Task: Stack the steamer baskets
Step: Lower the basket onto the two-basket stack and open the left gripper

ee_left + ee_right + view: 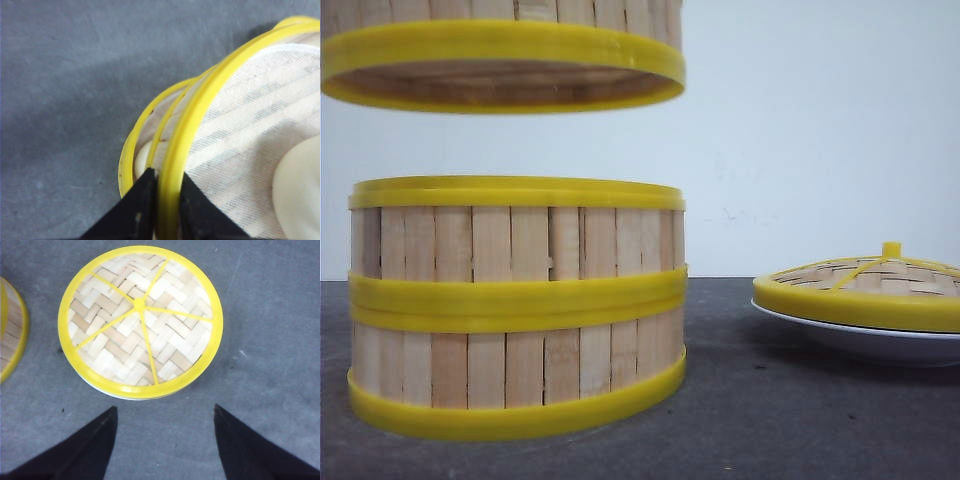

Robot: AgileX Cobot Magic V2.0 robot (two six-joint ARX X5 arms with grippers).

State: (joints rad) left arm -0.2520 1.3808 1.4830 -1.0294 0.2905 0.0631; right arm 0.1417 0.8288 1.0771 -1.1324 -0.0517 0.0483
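Two steamer baskets [515, 305] stand stacked on the dark table at the left of the front view, slatted walls between yellow rims. A third steamer basket [500, 55] hangs in the air right above them, a clear gap between. My left gripper [169, 182] is shut on that raised basket's yellow rim [190, 125], one finger inside on its white cloth liner, one outside. Below it the stack's top rim [131, 145] shows, with a white bun inside. My right gripper [165, 410] is open and empty above the table, near the woven lid [140, 320].
The woven lid [865, 285] with yellow rim and knob rests on a white plate [865, 345] at the right. A pale wall stands behind the table. An edge of a basket [12, 335] shows beside the lid in the right wrist view.
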